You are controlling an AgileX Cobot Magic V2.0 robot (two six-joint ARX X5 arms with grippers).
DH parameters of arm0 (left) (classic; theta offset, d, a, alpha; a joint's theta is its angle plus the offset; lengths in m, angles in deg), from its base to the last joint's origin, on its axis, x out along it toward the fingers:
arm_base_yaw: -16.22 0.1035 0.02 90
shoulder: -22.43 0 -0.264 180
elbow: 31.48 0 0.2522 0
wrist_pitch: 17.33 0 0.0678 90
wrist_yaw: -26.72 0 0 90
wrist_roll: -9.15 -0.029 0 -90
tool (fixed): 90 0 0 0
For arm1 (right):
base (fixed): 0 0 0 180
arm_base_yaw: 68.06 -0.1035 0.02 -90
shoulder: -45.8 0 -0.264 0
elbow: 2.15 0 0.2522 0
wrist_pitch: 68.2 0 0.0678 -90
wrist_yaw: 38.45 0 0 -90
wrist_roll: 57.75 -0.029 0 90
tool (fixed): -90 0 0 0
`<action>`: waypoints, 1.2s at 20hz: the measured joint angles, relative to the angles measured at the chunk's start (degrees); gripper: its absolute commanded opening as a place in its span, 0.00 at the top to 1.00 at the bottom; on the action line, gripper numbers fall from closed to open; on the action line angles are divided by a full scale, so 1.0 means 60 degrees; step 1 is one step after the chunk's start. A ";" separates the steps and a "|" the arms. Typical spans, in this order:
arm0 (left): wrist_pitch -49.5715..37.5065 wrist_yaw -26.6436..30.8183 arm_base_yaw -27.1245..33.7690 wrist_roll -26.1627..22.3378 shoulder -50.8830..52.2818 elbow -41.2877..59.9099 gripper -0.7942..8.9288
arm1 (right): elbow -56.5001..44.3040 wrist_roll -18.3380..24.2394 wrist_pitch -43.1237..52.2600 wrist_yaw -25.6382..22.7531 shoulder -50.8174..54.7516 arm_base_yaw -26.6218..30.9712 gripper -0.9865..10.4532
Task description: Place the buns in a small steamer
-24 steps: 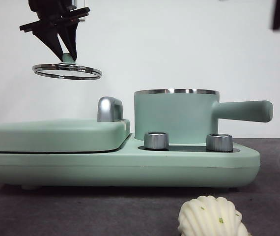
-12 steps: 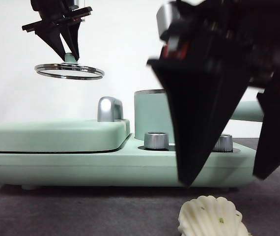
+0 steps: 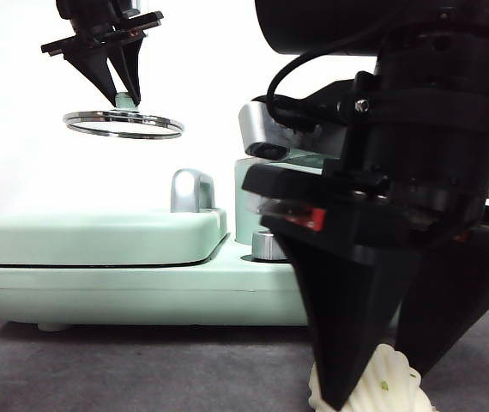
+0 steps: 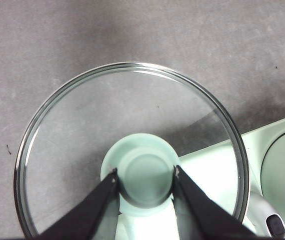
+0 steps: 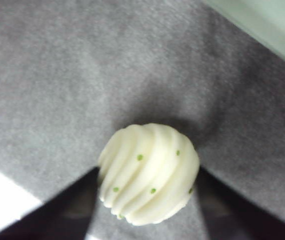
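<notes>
Between the two spread jaws of the right claw sits the ridged bun, resting on the grey tabletop. The right wrist view shows one jaw on each side of the bun, open; whether either jaw touches it cannot be told. In the front view the same claw hangs low over the bun, its dark body hiding most of the small steamer behind it.

The left claw is closed on the green knob of the glass lid and holds the lid level in the air. In the front view this claw and lid hang high above the flat griddle lid, off to one side of the steamer, well clear of the pot mouth.

Status of task, as judged from these views:
- Lid removal: done. The steamer is uncovered and the lid is held out of the way.
- Ridged bun: not yet lifted. It lies on the tabletop in front of the appliance base, near the steamer but outside it.
- Smooth bun: not visible in any view; its position cannot be stated.
- Steamer contents: the pot interior is not visible, so no bun can be confirmed inside.

Remaining work: closing on and lifting the ridged bun, transfer into the steamer, then the second bun.
</notes>
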 measured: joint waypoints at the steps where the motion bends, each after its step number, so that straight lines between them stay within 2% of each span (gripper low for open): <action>1: 0.0000 0.0000 0.0000 0.0000 0.0000 0.0000 0.90 | 0.0000 0.0011 0.0000 0.0000 0.0000 0.0000 0.74; 5: 0.0000 0.0000 0.0000 0.0000 0.0000 0.0000 0.90 | 0.0495 0.0066 -0.0619 0.0273 0.0000 0.0047 0.74; 9: 0.0000 0.0000 0.0000 0.0000 0.0000 0.0000 0.90 | 0.2677 0.0594 -0.2648 0.0517 0.0000 0.0397 0.74; 14: 0.0000 0.0000 0.0000 0.0000 0.0000 0.0000 0.90 | 0.6153 0.1672 -0.5045 0.0951 -0.0226 0.1923 0.74; 20: 0.0000 0.0000 -0.0018 0.0000 0.0000 0.0000 0.90 | 0.9224 0.2798 -0.5901 0.0943 -0.1803 0.3960 0.74; 24: 0.0004 0.0000 -0.0117 0.0000 0.0000 0.0000 0.90 | 1.0076 0.3253 -0.5909 0.0874 -0.3297 0.4524 0.74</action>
